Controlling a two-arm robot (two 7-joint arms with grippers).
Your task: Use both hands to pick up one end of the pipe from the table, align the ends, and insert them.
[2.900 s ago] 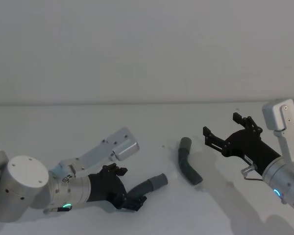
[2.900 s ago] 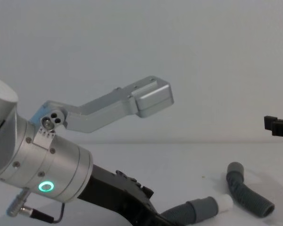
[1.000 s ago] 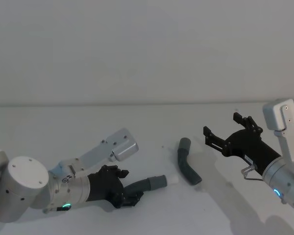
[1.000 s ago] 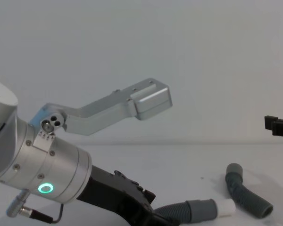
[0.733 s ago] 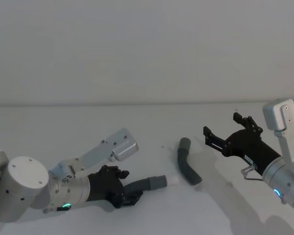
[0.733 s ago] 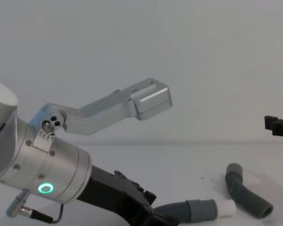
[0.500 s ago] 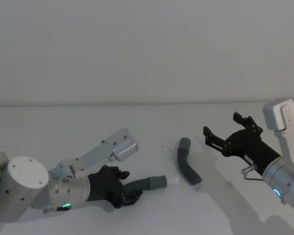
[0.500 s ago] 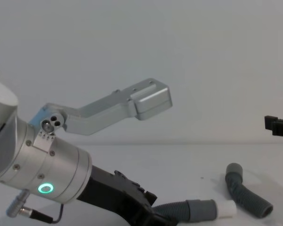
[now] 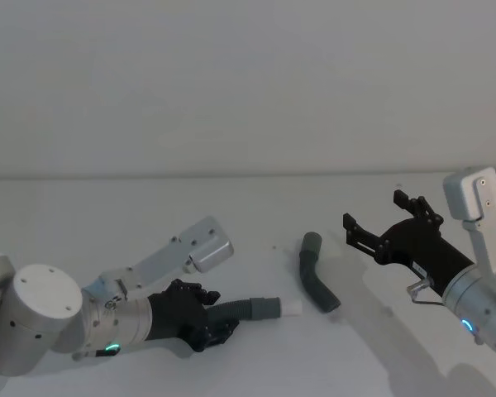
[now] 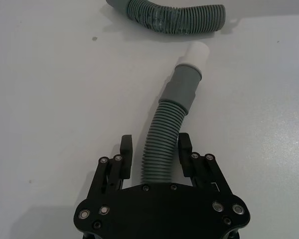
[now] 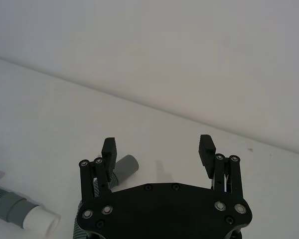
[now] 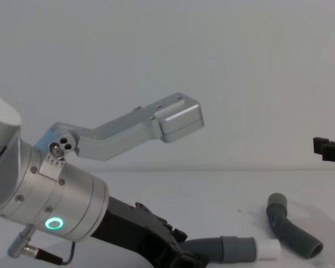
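My left gripper point(image 9: 213, 329) is partly open around the corrugated dark grey pipe point(image 9: 236, 308), low over the white table point(image 9: 132, 215). The fingers point(image 10: 184, 145) flank the hose point(image 10: 162, 144). Ahead of them the pipe ends in a smooth grey cuff point(image 10: 185, 85) with a white tip point(image 10: 198, 51), lying about level in the chest view point(image 12: 268, 249). A second bent length of pipe point(image 9: 316, 277) lies on the table just beyond the tip, its plain hollow cuff point(image 9: 312, 242) at the far end. My right gripper point(image 9: 374, 212) hovers open to the right of it, nothing between its fingers point(image 11: 109, 148).
The left arm's silver wrist with the green ring point(image 12: 54, 223) and its camera bracket point(image 12: 178, 116) loom at the left of the chest view. A fingertip of the right gripper point(image 12: 329, 148) shows at that view's right edge. Bare white table lies between and behind the arms.
The white-tipped end has swung from tilted to about level, and more corrugated hose shows ahead of the left gripper. The second length and the right gripper have not moved.
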